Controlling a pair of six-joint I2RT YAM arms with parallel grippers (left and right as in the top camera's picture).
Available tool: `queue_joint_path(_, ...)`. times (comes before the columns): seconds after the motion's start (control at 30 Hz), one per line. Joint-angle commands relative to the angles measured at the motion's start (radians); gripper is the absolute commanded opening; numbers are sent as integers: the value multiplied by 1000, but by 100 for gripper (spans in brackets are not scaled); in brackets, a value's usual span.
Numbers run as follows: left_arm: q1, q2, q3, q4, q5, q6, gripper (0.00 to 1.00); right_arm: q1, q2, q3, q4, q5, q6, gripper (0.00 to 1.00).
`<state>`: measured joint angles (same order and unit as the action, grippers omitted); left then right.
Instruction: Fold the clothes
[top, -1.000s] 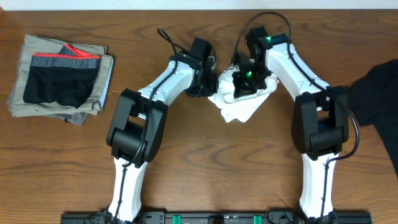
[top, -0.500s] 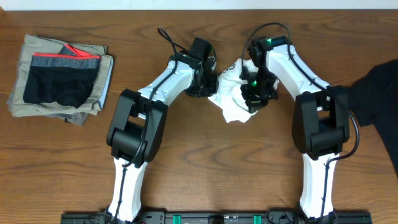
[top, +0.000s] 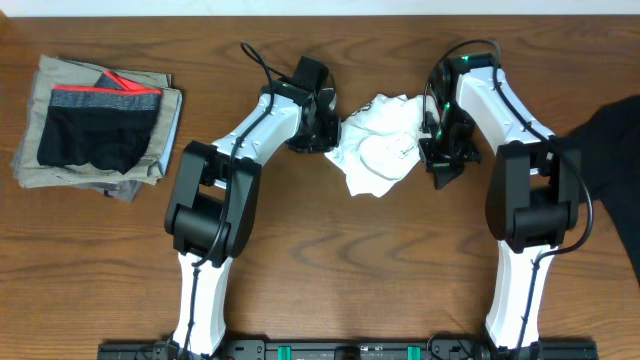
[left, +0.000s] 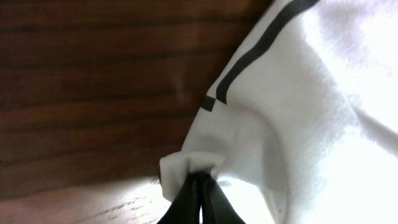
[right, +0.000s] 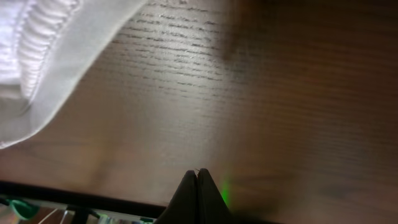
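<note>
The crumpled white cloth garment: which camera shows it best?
Overhead: the whole crumpled white cloth garment shows, outline included. Left wrist shows only a pinched fold with black stripes; right wrist, just a hem corner.

Robot test bench, by all signs a lab. A left arm and a right arm, white and black, stand on a black rail at the near edge of a wood-grain table. Cable loops loose above them. A green lamp glows on the right arm. Garments lie on the table: a folded pile, a crumpled white shirt, a black garment.
</note>
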<state>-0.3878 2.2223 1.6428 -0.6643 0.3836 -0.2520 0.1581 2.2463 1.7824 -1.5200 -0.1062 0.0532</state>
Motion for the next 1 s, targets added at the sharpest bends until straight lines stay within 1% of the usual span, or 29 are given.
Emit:
queue_joint_path(0.0, 7, -50, -18, -16, -32, 42, 6, -1, -42, 2, 32, -9, 29, 1)
queue_joint_path(0.2, 7, -95, -18, -15, -46, 42, 6, 12, -113, 5, 193, -142, 28, 1)
queue_joint_path(0.33, 6, -95, -18, -17, -46, 42, 6, 16, -114, 4, 253, -212, 28, 1)
queue_joint_path(0.47, 5, -95, -18, -16, -46, 42, 6, 32, -114, 3, 308, -218, 29, 1)
queue_joint_path(0.63, 5, -95, -18, -16, -45, 42, 6, 87, -113, -22, 380, -220, 29, 1)
queue_joint_path(0.83, 5, -95, -18, -17, -45, 42, 6, 156, -113, -138, 483, -204, 79, 1)
queue_joint_path(0.97, 5, -95, -18, -18, -45, 42, 6, 173, -113, -216, 489, -205, 92, 1)
